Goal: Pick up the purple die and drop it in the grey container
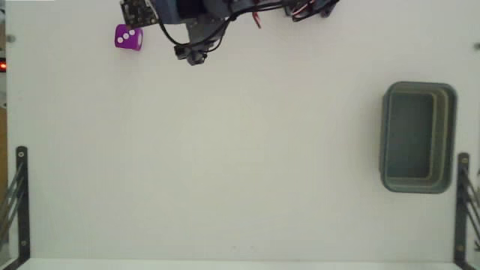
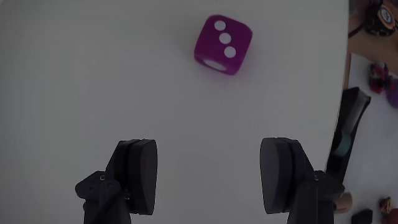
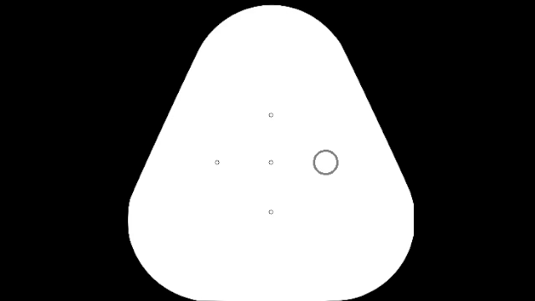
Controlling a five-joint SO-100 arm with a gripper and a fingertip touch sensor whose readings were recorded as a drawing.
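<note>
The purple die (image 1: 127, 38) sits on the white table near the top left of the fixed view, three white dots up. In the wrist view the die (image 2: 222, 44) lies ahead of my gripper (image 2: 209, 177) and slightly to the right, well clear of the black fingertips (image 2: 138, 175). The jaws stand wide apart with only bare table between them. The grey container (image 1: 418, 137) rests at the far right of the fixed view, its hollow showing nothing inside. My arm (image 1: 214, 22) enters from the top edge, just right of the die.
A small black circuit board (image 1: 137, 10) on my arm shows just above the die. Black metal brackets stand at the table's lower left (image 1: 19, 202) and lower right (image 1: 463, 199). In the wrist view the table edge (image 2: 346, 74) runs down the right side, with clutter beyond it.
</note>
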